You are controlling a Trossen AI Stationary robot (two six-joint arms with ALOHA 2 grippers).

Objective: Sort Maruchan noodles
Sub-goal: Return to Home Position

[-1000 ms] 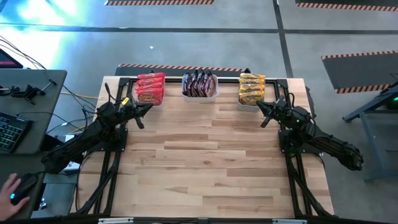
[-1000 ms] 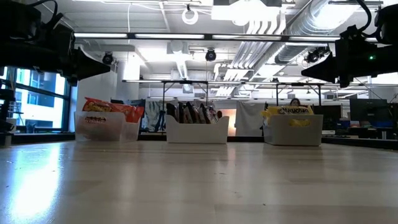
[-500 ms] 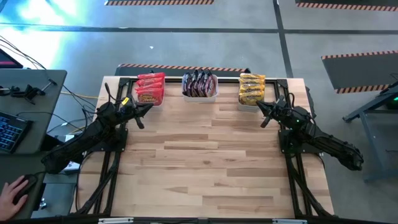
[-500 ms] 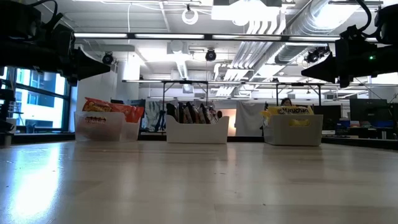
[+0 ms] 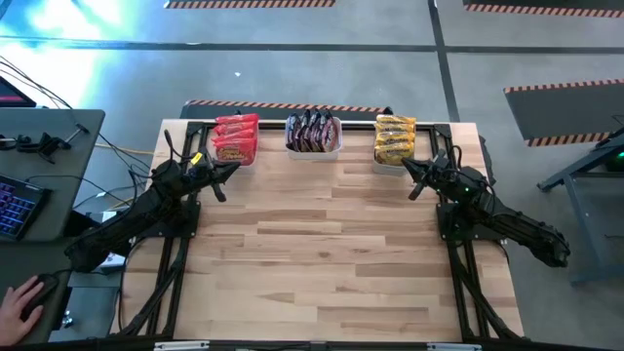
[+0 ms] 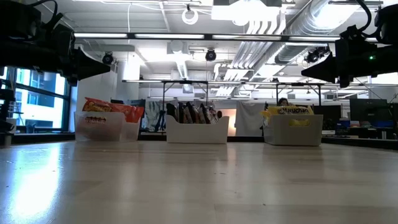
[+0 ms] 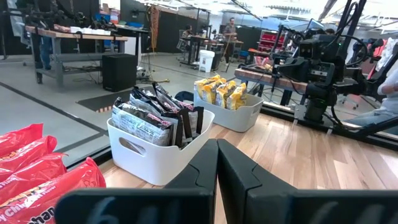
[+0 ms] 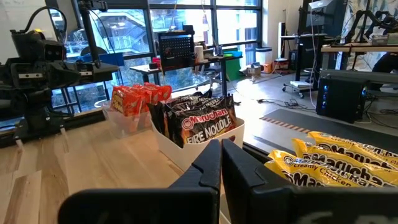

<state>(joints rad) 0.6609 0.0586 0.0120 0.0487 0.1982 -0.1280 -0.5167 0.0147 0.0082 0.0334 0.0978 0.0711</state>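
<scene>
Left pincer (image 5: 231, 167) and right pincer (image 5: 409, 166) both closed, empty, hanging either side of the middle bin (image 5: 313, 152), nearer than it; table (image 5: 322, 253) this side of that bin carries no loose packs; sorting looks done: brown packs (image 5: 312, 130) in it, red packs (image 5: 235, 138) left, yellow packs (image 5: 394, 138) right; beyond: workshop, ceiling ducts (image 6: 273, 25).
</scene>
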